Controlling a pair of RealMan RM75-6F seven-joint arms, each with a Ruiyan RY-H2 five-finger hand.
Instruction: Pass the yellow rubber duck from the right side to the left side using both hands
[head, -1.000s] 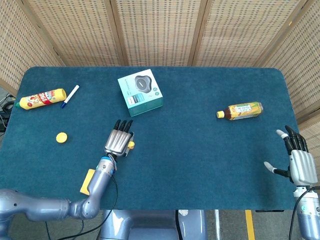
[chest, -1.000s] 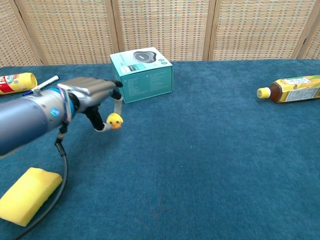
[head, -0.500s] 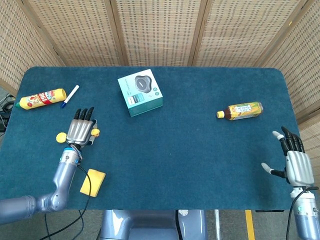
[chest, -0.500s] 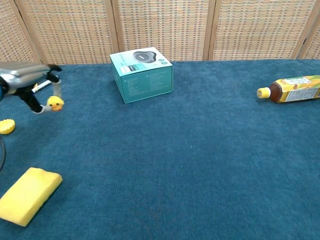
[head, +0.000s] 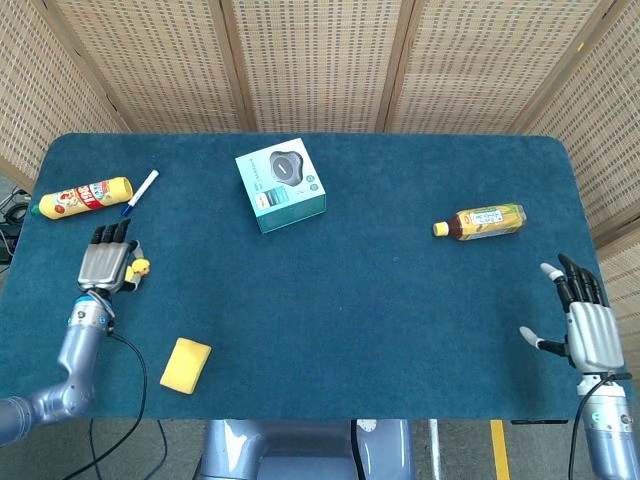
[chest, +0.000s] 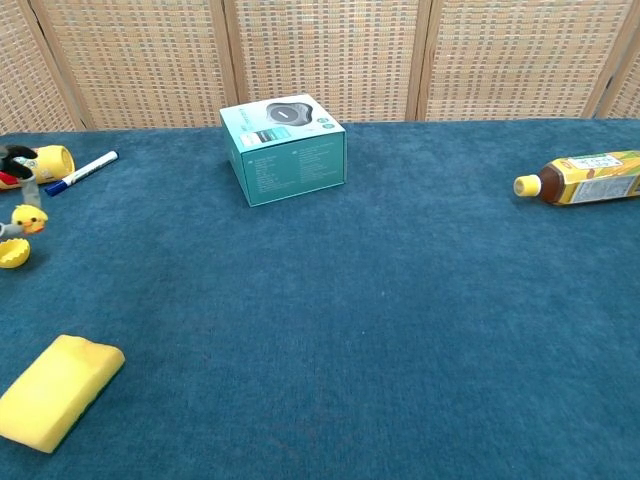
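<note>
The small yellow rubber duck (head: 141, 267) (chest: 28, 219) is pinched in my left hand (head: 105, 265) at the table's left side, below the pen. In the chest view only the duck and a bit of the hand's fingers (chest: 12, 160) show at the left edge. My right hand (head: 590, 327) hovers at the table's right front corner, fingers spread, holding nothing. It does not appear in the chest view.
A teal box (head: 281, 184) stands at the back middle. A tea bottle (head: 482, 222) lies at the right, a yellow sauce bottle (head: 83, 196) and a pen (head: 140, 192) at the far left. A yellow cap (chest: 13, 254) lies by the duck; a yellow sponge (head: 186, 365) sits near the front.
My left hand has carried the duck steadily leftward, from the middle left of the table to near its left edge, now covering the yellow cap in the head view. The right hand drifted slightly.
</note>
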